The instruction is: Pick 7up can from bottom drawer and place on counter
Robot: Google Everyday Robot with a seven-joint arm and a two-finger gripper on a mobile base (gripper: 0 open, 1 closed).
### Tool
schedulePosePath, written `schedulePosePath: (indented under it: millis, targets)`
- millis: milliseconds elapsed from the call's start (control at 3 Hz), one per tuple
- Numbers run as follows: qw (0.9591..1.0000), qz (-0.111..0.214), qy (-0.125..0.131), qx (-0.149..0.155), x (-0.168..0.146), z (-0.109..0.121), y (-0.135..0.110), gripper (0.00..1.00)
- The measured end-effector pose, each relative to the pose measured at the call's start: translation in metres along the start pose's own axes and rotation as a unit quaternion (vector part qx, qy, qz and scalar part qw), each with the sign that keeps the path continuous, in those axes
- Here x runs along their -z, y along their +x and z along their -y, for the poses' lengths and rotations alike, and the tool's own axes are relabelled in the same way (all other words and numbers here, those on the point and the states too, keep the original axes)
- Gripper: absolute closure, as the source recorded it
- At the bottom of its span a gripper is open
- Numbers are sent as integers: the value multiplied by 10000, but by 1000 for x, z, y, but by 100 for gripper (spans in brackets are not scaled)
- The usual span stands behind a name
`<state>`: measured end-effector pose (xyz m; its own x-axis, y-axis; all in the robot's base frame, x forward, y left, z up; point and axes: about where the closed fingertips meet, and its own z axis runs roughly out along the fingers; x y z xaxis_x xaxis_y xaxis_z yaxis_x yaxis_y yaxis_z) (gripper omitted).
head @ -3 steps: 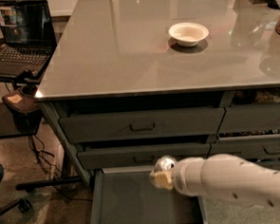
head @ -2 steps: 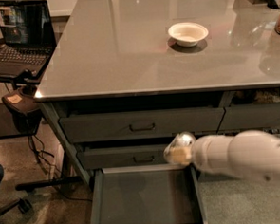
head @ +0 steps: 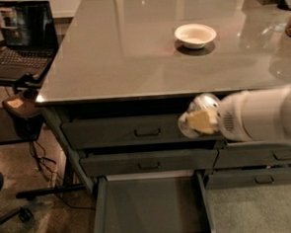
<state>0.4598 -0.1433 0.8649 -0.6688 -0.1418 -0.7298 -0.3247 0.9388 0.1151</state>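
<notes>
My gripper reaches in from the right on a white arm and hangs in front of the top drawer front, just below the counter's edge. It is shut on the 7up can, of which I see a blurred silver rounded end above the pale yellow fingers. The bottom drawer is pulled open below and left of the gripper, and its flat dark floor is bare. The counter is a glossy grey top above the gripper.
A white bowl sits on the counter at the back right. Closed drawers with bar handles lie under the counter. A laptop on a black stand is at the left, with cables on the floor below.
My gripper has risen with the can from just over the open bottom drawer up and to the right, to just under the counter's edge.
</notes>
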Motion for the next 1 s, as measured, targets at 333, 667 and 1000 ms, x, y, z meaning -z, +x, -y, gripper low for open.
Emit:
schedulePosePath:
  millis: [333, 667, 1000]
  targets:
    - [9991, 35, 239, 345, 49, -40, -56, 100]
    - [9984, 57, 470, 308, 72, -40, -78, 100]
    - [9982, 118, 550, 216, 55, -37, -107, 100]
